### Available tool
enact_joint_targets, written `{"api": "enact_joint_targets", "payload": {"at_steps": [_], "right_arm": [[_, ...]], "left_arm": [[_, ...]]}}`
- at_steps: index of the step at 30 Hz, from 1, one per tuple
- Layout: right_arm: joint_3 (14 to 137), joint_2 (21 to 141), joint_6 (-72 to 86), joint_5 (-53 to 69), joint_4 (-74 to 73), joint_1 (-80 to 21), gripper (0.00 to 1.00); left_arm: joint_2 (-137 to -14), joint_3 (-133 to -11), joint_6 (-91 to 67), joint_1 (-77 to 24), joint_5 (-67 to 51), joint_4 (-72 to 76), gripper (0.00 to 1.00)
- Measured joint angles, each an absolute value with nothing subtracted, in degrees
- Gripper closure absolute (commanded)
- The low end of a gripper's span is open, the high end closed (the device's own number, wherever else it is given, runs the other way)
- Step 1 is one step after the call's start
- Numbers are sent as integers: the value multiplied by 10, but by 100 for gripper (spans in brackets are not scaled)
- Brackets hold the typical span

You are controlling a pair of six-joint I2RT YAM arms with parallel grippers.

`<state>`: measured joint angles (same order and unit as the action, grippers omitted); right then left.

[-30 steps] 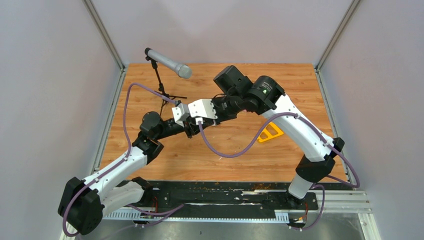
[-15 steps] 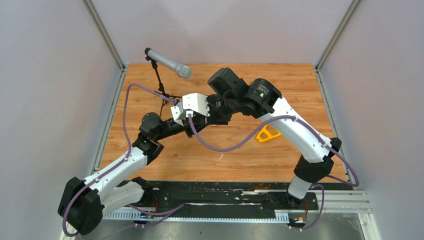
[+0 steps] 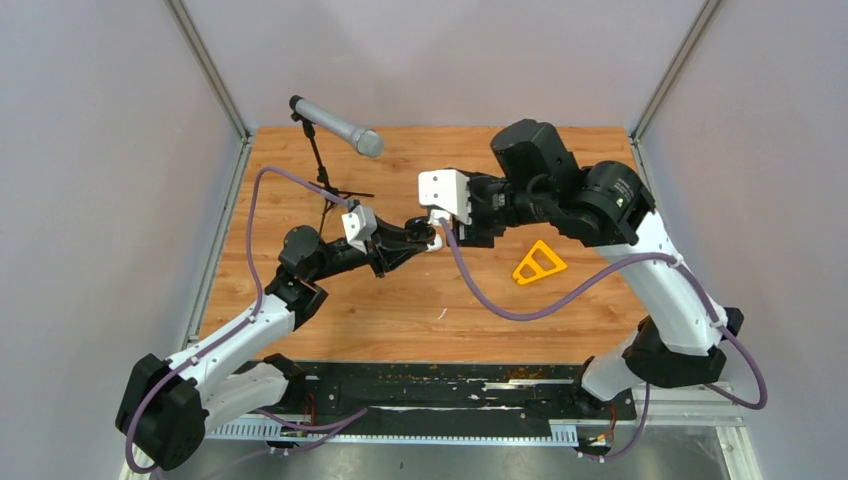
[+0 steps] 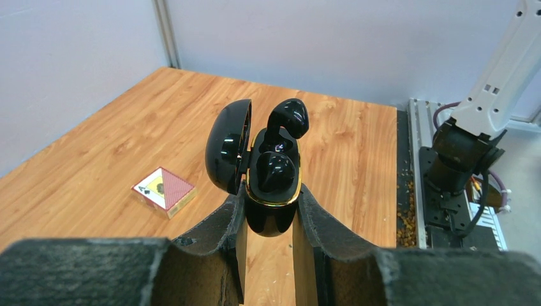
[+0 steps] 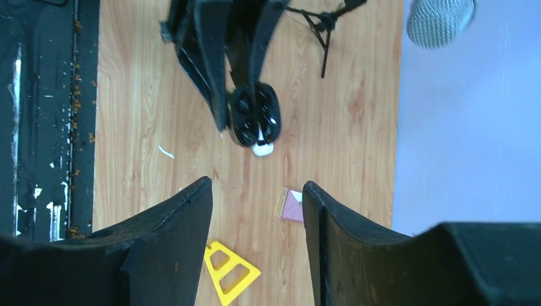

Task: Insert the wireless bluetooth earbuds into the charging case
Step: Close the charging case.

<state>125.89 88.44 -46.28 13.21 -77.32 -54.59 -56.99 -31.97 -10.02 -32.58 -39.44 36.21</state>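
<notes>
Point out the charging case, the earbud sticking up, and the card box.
charging case (image 4: 271, 217): left wrist view, lower body.
earbud (image 4: 289, 118): left wrist view, rounded head.
card box (image 4: 163, 189): left wrist view, red top face.

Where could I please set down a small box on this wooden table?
Bare wood lies along the near edge, between the left arm and the thin white sliver. The centre is crowded: the left gripper holds the black charging case, facing the open right gripper.

Two earbuds (image 4: 274, 172) in case (image 4: 270, 218) (one perhaps unseated)
</notes>
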Motion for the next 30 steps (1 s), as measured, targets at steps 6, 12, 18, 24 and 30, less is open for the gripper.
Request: {"api": "enact_joint_targets", "payload": {"at_steps": [6, 12, 18, 24, 30], "right_arm": [[1235, 888, -465, 156, -787, -495, 46], [1226, 949, -441, 190, -792, -490, 43], [1226, 959, -425, 208, -792, -488, 43], [1226, 960, -411, 217, -790, -482, 43], [1226, 971, -395, 229, -791, -475, 44]], "left_arm": [[-569, -320, -95, -326, -420, 362, 100], [-568, -320, -83, -326, -438, 362, 100], [-568, -320, -72, -326, -448, 362, 100], [-567, -320, -64, -326, -453, 361, 100], [-566, -320, -55, -325, -458, 358, 100]]}}
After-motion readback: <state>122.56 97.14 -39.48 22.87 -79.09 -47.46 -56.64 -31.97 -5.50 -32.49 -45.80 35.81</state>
